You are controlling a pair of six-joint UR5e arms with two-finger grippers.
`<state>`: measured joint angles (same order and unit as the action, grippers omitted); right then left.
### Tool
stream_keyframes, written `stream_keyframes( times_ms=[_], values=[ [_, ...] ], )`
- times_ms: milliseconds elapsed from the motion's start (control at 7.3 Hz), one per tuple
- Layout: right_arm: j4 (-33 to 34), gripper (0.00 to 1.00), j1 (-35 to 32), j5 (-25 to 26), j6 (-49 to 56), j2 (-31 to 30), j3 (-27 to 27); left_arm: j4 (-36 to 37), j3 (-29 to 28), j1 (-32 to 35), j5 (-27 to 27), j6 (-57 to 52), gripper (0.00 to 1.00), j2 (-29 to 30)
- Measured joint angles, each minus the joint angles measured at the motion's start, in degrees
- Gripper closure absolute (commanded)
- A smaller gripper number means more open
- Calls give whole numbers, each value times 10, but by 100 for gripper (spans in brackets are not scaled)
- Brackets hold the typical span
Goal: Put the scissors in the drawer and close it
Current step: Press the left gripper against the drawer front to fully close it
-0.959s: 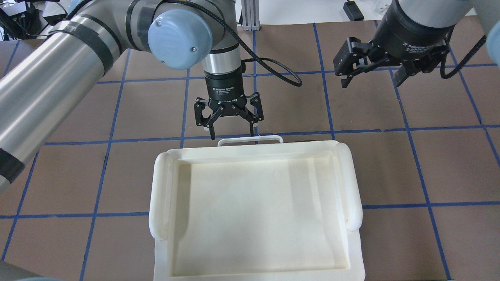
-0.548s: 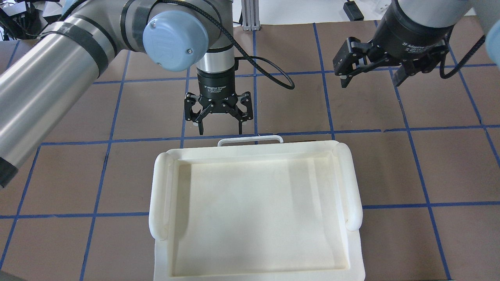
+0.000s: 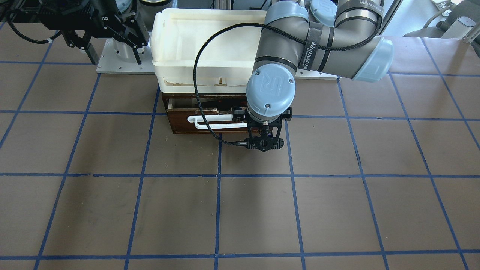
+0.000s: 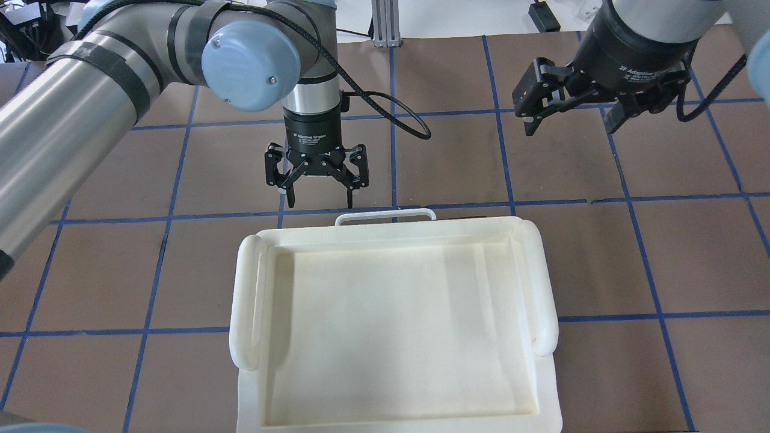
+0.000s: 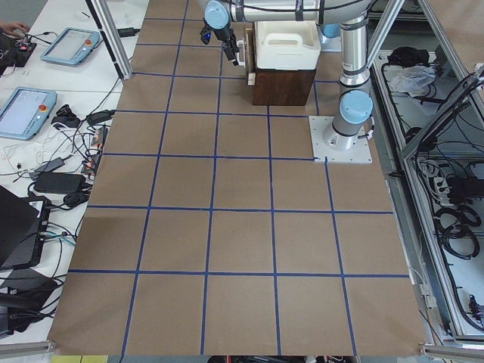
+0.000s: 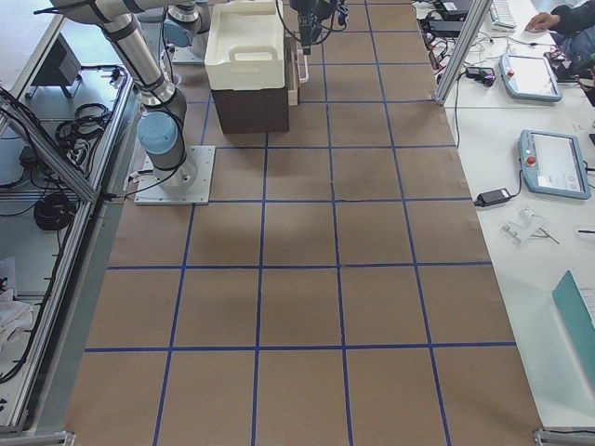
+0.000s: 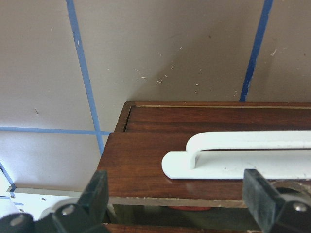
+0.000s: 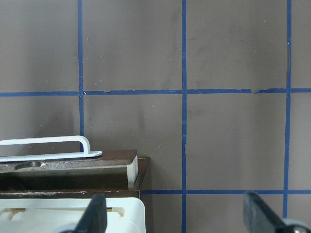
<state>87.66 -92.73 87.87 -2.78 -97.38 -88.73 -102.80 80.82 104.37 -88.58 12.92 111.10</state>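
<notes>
While both arms hang over the brown table [image 4: 692, 258] with its blue tape grid, neither of them holds anything. Your left gripper [image 4: 320, 203] has its fingers spread wide and empty. It points at the front of the drawer [image 3: 180, 126], close to the white handle [image 3: 228, 119] and shifted toward the robot's left end of it. From its wrist camera you see that end of the handle lying between the two dark fingertips [image 7: 96, 191], with the brown drawer front behind it. Whether a fingertip touches the wood, you cannot tell. Your right gripper [image 4: 571, 123] is likewise spread apart with nothing between its fingers, and it hangs well apart from the drawer, off to the robot's right.

The drawer sits in a dark brown box [image 5: 283, 87] under the white tray [image 4: 245, 300], which rests on top of that box. The drawer stands a little way out. The front-facing view shows a narrow dark gap behind the drawer front, and the right wrist view shows a strip of its pale side wall [image 8: 131, 171] at the corner. That gap shows only part of the inside, so you cannot tell from any view where the scissors lie.
</notes>
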Motion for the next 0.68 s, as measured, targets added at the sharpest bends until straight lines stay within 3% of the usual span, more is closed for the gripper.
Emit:
stream_keyframes(
  times_ms=[685],
  values=[
    [1, 0, 0, -2, 1, 2, 0, 64, 51, -1, 7, -23, 0, -14]
  ],
)
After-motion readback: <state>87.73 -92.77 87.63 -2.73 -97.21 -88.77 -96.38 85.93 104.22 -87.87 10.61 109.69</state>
